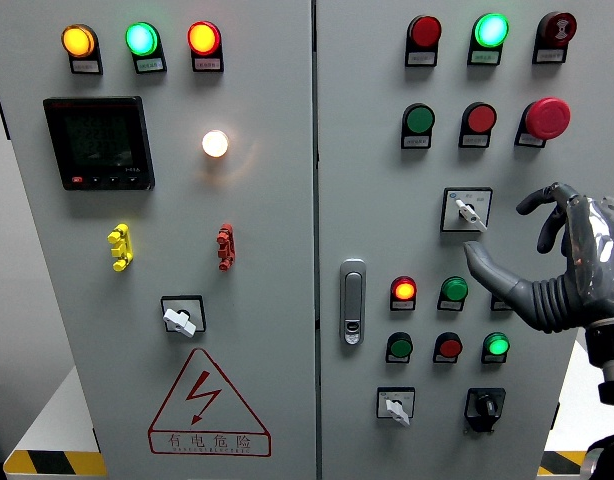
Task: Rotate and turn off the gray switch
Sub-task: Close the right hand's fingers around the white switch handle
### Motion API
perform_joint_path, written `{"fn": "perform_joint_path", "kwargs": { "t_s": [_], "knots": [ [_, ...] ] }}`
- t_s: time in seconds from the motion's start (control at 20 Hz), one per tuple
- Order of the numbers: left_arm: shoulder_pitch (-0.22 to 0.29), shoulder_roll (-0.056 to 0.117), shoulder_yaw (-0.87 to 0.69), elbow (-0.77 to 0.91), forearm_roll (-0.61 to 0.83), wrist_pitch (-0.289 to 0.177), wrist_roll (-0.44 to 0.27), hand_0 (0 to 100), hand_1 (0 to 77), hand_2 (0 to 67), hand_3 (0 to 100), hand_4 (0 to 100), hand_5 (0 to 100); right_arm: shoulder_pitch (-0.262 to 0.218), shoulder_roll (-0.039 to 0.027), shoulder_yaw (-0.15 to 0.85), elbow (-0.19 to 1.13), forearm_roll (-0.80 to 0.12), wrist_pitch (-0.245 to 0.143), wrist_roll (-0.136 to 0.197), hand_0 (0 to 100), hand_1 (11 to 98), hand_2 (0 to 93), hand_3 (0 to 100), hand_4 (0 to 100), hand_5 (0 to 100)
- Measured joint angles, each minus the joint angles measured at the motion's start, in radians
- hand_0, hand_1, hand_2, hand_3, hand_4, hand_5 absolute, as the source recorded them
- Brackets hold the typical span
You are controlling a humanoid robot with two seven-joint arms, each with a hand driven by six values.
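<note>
Right hand (562,255) is nearest the camera, raised in front of the cabinet's right door (387,180), fingers spread and loosely curved, holding nothing. Thumb tip sits just below the gray switch (468,210); not touching it. Switch is on that door, under the red button (479,119); its pointer is angled down-right.
</note>
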Motion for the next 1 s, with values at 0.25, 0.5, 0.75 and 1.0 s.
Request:
{"fn": "perform_joint_path", "kwargs": {
  "t_s": [0.25,0.5,0.75,1.0],
  "knots": [
    [0.0,0.0,0.0,0.0,0.0,0.0,0.0,0,0.0,13.2,18,10,12,0.027,0.0,0.008,-0.04,0.001,0.013,0.006,0,40.6,56.2,88,92,100],
    [0.0,0.0,0.0,0.0,0.0,0.0,0.001,0,0.0,13.2,18,10,12,0.037,0.0,0.01,-0.071,0.004,0.016,0.01,0,38.3,57.3,89,92,100],
    [0.0,0.0,0.0,0.0,0.0,0.0,0.001,0,0.0,13.2,18,10,12,0.062,-0.0001,0.011,-0.114,0.027,0.016,0.011,0,38.2,58.7,90,92,100],
    [0.0,0.0,0.0,0.0,0.0,0.0,0.001,0,0.0,13.2,18,10,12,0.088,-0.0014,0.01,-0.146,0.028,0.014,0.011,0,38.8,59.2,90,92,100]
  ]
}}
